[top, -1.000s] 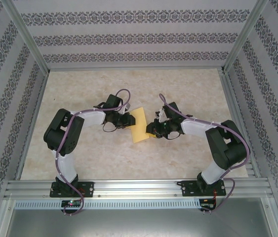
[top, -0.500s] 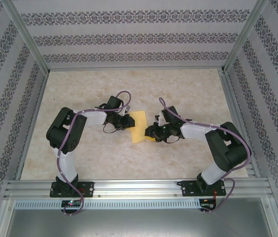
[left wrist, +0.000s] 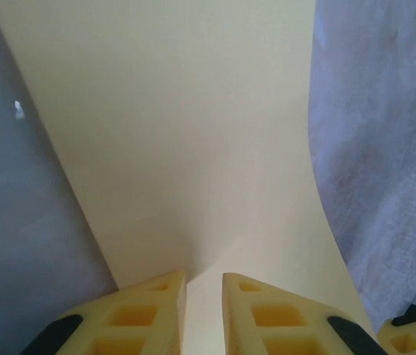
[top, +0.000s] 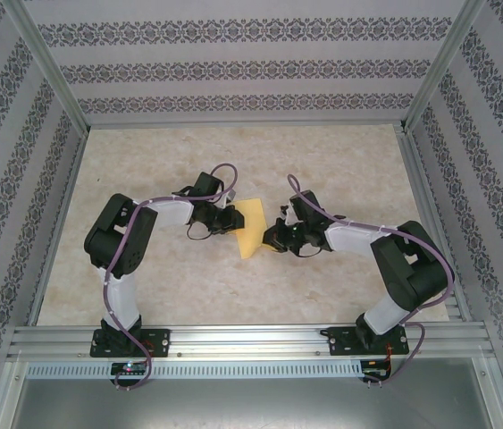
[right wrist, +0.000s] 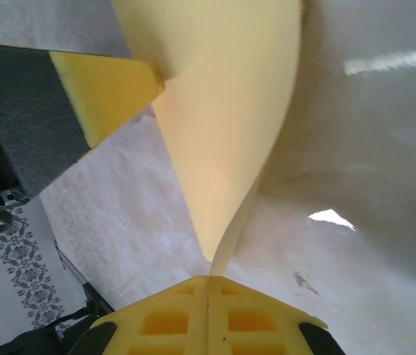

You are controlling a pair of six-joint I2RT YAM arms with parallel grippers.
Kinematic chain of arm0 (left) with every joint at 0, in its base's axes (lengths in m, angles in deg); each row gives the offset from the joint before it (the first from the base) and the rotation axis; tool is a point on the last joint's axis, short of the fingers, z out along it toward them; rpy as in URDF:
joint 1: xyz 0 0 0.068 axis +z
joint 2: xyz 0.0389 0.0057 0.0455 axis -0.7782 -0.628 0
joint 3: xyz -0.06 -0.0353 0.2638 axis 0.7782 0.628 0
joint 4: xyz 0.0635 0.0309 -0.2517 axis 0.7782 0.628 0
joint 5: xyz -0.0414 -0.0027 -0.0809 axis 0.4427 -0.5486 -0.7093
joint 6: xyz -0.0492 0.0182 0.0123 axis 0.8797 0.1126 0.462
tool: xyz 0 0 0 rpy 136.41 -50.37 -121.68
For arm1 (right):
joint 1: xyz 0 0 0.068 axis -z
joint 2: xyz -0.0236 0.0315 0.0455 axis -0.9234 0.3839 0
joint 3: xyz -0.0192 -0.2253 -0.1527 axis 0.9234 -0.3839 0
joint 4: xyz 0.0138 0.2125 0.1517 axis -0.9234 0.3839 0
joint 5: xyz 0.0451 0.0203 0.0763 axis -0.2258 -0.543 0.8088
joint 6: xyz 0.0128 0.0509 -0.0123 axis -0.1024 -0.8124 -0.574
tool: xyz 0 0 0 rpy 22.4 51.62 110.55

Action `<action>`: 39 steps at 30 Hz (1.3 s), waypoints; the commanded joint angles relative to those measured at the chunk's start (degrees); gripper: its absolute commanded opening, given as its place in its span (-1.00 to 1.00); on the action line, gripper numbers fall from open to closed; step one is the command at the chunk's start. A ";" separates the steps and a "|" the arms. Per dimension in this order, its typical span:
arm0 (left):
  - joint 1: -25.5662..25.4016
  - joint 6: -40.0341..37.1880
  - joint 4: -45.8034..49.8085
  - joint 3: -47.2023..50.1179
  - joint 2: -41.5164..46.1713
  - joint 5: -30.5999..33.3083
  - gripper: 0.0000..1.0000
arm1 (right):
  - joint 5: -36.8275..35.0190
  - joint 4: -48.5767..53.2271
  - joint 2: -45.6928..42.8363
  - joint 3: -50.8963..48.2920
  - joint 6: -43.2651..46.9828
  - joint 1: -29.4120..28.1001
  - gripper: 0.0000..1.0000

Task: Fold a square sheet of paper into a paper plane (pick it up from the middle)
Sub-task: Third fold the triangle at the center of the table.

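a pale marbled table sits in a booth of grey walls banded with dark floral stripes. metal posts stand at the corners and a ribbed metal rail runs along the near edge. the sheet is at the table's middle, between the two grippers, bowed upward rather than flat. the right gripper is clenched on a corner of it, fingers pressed together. the left gripper has its fingers a narrow slit apart, with the sheet's face showing through the slit; whether it pinches the paper i cannot tell.
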 commanded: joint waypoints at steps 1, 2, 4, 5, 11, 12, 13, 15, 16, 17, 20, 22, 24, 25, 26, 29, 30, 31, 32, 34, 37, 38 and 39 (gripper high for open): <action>-0.78 -2.09 1.27 -2.29 4.25 2.00 -0.57 | -2.62 2.32 1.19 3.26 -0.18 -0.99 -0.94; -0.75 -2.54 1.90 -2.56 4.73 3.74 -0.57 | -3.10 3.51 1.48 3.88 -0.01 -1.09 -0.94; -0.71 -3.32 3.25 -3.11 4.56 6.49 -0.57 | -3.53 4.66 2.07 4.75 0.15 -1.25 -0.94; -0.74 -3.68 3.99 -3.38 3.91 7.27 -0.58 | -3.74 5.15 2.37 5.19 0.12 -1.40 -0.95; -0.78 -3.71 4.15 -4.61 0.05 7.94 -0.60 | -4.37 6.47 3.91 7.70 0.32 -1.79 -0.94; -0.71 -3.83 4.33 -4.87 -0.44 8.16 -0.61 | -4.29 6.43 4.33 8.29 0.29 -1.90 -0.95; -0.74 -3.78 4.61 -5.13 -0.85 8.27 -0.61 | -4.25 6.40 4.55 8.70 0.28 -2.03 -0.94; -0.70 -4.13 5.42 -5.70 -1.72 8.55 -0.63 | -4.14 6.38 5.39 9.98 0.46 -2.35 -0.95; -0.71 -4.31 5.77 -5.81 -2.07 8.64 -0.65 | -4.11 6.26 5.76 10.57 0.48 -2.57 -0.95; -0.71 -4.45 6.20 -6.12 -2.47 8.60 -0.66 | -4.07 6.16 6.28 11.13 0.46 -2.74 -0.94; -0.71 -4.94 7.26 -6.55 -3.38 8.69 -0.66 | -4.05 6.19 7.86 12.87 0.89 -3.10 -0.94; -0.70 -5.11 7.81 -6.65 -3.52 8.85 -0.66 | -4.24 5.74 8.73 13.63 1.08 -3.27 -0.94; -0.70 -5.33 8.18 -6.74 -3.70 8.88 -0.67 | -4.55 5.42 9.71 14.63 1.24 -3.38 -0.94; -0.72 -5.38 8.32 -6.83 -3.71 8.96 -0.67 | -4.59 5.25 10.13 14.97 1.25 -3.41 -0.94; -0.70 -5.45 8.58 -6.91 -3.80 8.95 -0.67 | -4.55 4.94 10.60 15.28 1.25 -3.53 -0.94; -0.71 -5.47 8.75 -7.00 -3.81 8.77 -0.68 | -4.83 4.78 11.81 16.19 1.32 -3.69 -0.93; -0.71 -5.47 8.88 -6.92 -3.74 8.84 -0.68 | -4.90 4.70 12.12 16.40 1.34 -3.79 -0.93; -0.71 -5.47 8.92 -6.91 -3.72 8.91 -0.69 | -5.04 4.61 12.36 16.44 1.38 -3.75 -0.93; -0.75 -5.47 8.95 -6.91 -3.72 8.94 -0.70 | -5.16 4.56 12.60 16.56 1.40 -3.78 -0.94; -0.74 -5.47 8.97 -6.83 -3.79 8.89 -0.71 | -5.25 4.01 13.00 16.52 1.34 -3.75 -0.94; -0.75 -5.38 8.95 -6.74 -3.73 8.78 -0.71 | -4.99 3.30 13.72 16.81 1.44 -3.90 -0.93; -0.70 -5.36 8.95 -6.74 -3.70 8.75 -0.71 | -4.92 3.16 14.02 17.05 1.58 -3.94 -0.93; -0.75 -5.32 8.99 -6.78 -3.64 8.73 -0.71 | -4.88 3.29 14.31 17.27 1.85 -3.98 -0.93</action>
